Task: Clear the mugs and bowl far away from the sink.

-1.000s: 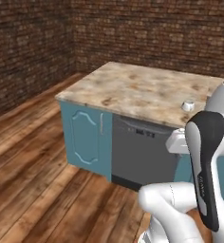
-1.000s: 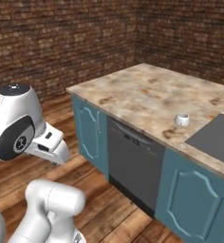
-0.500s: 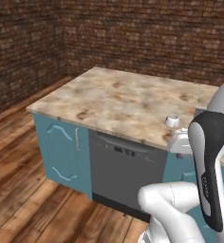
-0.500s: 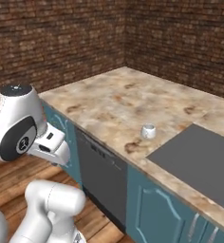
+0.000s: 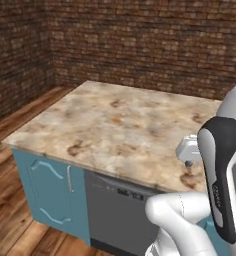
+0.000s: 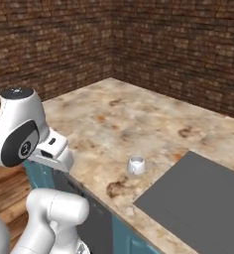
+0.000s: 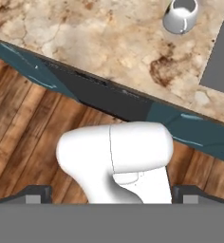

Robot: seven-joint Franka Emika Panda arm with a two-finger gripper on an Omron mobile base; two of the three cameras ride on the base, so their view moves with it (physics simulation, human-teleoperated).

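1. We take the marble-patterned countertop (image 6: 139,124) as our landmark: a beige slab mottled with brown stains, capping a kitchen island.
2. The white mug (image 6: 136,165) stands upright on the countertop, near its front edge; in the hand view it appears at the top (image 7: 180,16), open mouth showing.
3. The sink (image 6: 198,198), a dark grey flat rectangle in these views, is set into the countertop just beside the white mug and not touching it.
4. A dark brown stain (image 6: 116,187) marks the countertop between the white mug and the front edge.
5. Below the countertop, we see teal cabinet doors (image 5: 52,192) and beside them a grey dishwasher panel (image 5: 117,212).
6. The wooden plank floor (image 5: 15,235) runs around the island; red-brown brick walls (image 5: 140,45) stand behind the countertop and meet in a corner.
7. The gripper (image 7: 111,192) hangs over the floor in front of the island, short of the countertop's edge; its two fingertips (image 7: 35,192) sit far apart at the bottom corners of the hand view, with nothing between them.
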